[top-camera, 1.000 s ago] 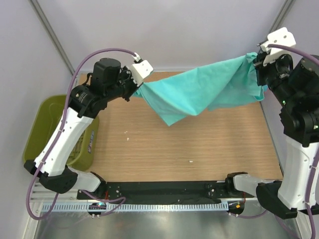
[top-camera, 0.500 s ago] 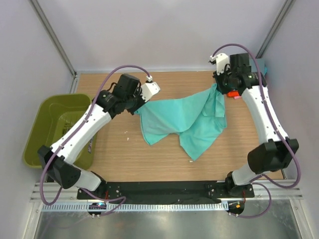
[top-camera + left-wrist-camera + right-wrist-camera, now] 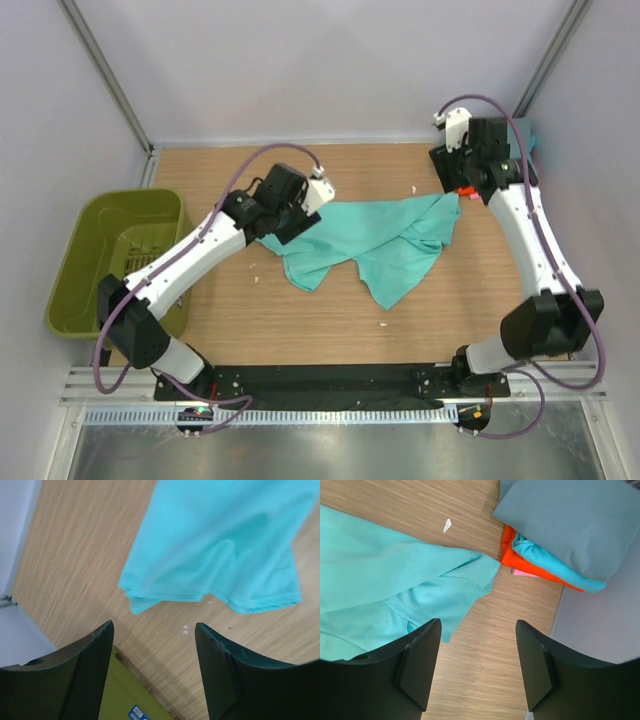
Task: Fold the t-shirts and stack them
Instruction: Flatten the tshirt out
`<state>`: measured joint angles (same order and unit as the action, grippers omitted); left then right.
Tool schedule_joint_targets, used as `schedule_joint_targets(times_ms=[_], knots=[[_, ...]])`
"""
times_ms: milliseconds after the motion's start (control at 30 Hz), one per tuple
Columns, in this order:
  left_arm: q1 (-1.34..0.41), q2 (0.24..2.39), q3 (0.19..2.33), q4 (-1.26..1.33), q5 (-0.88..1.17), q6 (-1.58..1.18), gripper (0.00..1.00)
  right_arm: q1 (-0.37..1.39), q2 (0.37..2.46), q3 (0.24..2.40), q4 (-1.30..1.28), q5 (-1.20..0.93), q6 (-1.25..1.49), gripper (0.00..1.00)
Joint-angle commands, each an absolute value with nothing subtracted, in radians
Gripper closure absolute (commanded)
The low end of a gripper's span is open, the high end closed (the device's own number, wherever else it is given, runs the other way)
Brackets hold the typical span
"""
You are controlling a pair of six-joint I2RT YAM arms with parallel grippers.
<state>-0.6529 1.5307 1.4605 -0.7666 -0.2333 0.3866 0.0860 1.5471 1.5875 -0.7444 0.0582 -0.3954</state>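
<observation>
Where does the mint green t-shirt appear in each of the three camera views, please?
Top external: the t-shirt lies crumpled in the middle of the table.
Left wrist: upper right of the picture.
Right wrist: left half, beside the folded stack.
Shared landmark: the wooden table, visible around the t-shirt in all three.

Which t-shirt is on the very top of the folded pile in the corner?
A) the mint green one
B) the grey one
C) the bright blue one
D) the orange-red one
B: in the right wrist view the folded slate grey cloth t-shirt lies over the bright cyan t-shirt and the orange-red t-shirt, while the mint green t-shirt lies unfolded on the wooden table beside the pile.
</observation>
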Motion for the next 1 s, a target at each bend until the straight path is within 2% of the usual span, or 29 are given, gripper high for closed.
schedule_joint_targets(times_ms=[0, 33, 167, 233, 333, 567, 967], knots=[[-0.771, 1.491, 1.392, -0.837, -0.158, 0.405, 0.34, 0.089, 1.382, 1.445, -0.654, 0.036, -0.519, 0.34], [-0.790, 1.488, 1.335, -0.845, -0.120, 0.388, 0.36, 0.089, 1.332, 1.363, -0.646, 0.016, -0.538, 0.34], [-0.899, 1.506, 1.198, -0.775, -0.121, 0.312, 0.40, 0.089, 1.324, 1.295, -0.653, -0.060, -0.480, 0.35], [-0.923, 1.576, 1.210, -0.765, -0.115, 0.252, 0.47, 0.089, 1.333, 1.290, -0.652, -0.066, -0.440, 0.35], [-0.946, 1.696, 1.267, -0.764, -0.121, 0.212, 0.51, 0.089, 1.335, 1.273, -0.638, -0.077, -0.449, 0.35], [-0.950, 1.862, 1.393, -0.746, -0.121, 0.158, 0.55, 0.090, 1.339, 1.264, -0.643, -0.092, -0.457, 0.37], [-0.950, 1.925, 1.345, -0.724, -0.123, 0.141, 0.58, 0.090, 1.313, 1.235, -0.626, -0.075, -0.460, 0.37]])
